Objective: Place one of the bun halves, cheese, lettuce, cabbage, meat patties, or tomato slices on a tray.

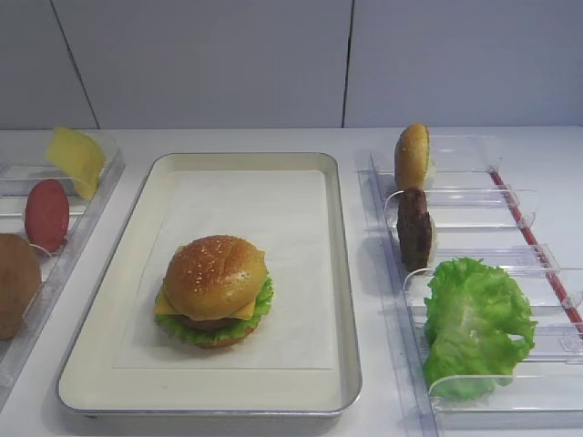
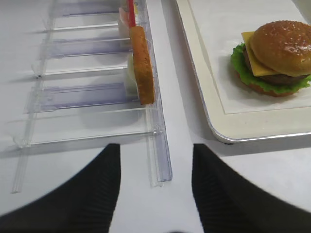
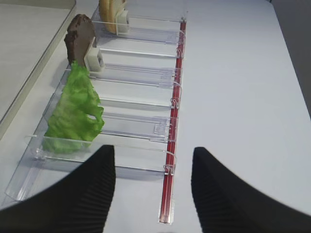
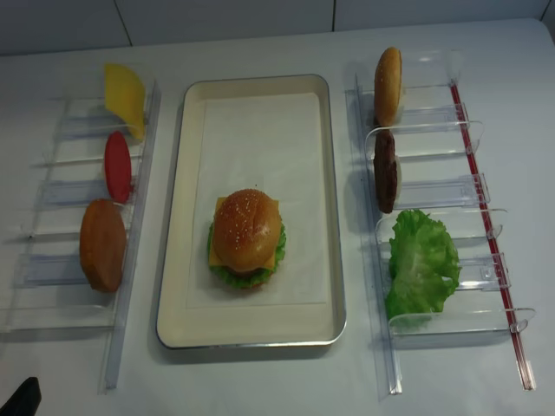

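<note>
**Sesame bun top sits on the stacked burger in the tray; both claws released**

Right claw (image 3: 153, 187): seen from its wrist camera, two dark ribbed fingers (image 3: 85, 194) stand apart with nothing between them. It hangs over the near end of the right clear rack (image 3: 141, 126), above the white worktop (image 3: 243, 97). In that rack, going away from the claw: a lettuce bunch (image 3: 73, 114) leaning upright in a near slot, a dark meat patty (image 3: 79, 41) on edge in the next occupied slot, and a bun half (image 3: 109, 14) on edge in the far slot. A red strip (image 3: 171, 145) runs along the rack's outer side.

Left claw (image 2: 155, 187): fingers likewise apart, gripping nothing, hovering above the near end of the left clear rack (image 2: 92, 97). A bun half (image 2: 143, 65) stands on edge in the slot just ahead. From overhead, that rack also carries a tomato slice (image 4: 117, 166) farther back and a cheese slice (image 4: 126, 95) tilted at the far end.

Tray (image 4: 178, 217): lies between the two racks, touching neither, with a paper liner (image 4: 260, 130). On its near half sits the burger. Sesame bun top (image 1: 215, 276) is uppermost, dome up, resting on a cheese square (image 1: 164, 303) whose corners stick out; under that a patty, frilly lettuce (image 1: 262, 305) showing round the edge, and a bottom bun half barely visible beneath.
</note>
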Motion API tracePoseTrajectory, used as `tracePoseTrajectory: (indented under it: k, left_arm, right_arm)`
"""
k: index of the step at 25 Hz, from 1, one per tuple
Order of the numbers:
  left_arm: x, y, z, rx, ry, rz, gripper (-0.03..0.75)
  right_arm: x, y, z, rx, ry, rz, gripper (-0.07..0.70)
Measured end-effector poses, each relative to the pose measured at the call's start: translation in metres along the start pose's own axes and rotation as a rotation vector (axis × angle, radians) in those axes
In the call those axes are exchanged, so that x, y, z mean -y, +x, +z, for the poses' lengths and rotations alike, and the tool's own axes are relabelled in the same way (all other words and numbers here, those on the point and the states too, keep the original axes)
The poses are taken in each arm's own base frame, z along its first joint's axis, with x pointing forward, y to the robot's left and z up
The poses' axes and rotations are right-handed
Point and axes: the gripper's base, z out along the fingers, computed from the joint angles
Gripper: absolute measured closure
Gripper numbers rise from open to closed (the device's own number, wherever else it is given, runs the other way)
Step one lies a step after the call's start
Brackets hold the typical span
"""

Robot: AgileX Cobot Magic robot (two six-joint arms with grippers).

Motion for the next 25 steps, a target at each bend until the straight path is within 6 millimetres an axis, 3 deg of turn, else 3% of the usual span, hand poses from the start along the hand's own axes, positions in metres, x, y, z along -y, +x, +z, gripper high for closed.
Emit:
tracePoseTrajectory:
  k: [25]
  left_arm:
    - [0.0, 0.0, 0.0, 0.0, 0.0, 0.0, 0.398]
  right_arm:
    - [0.0, 0.0, 0.0, 0.0, 0.0, 0.0, 0.261]
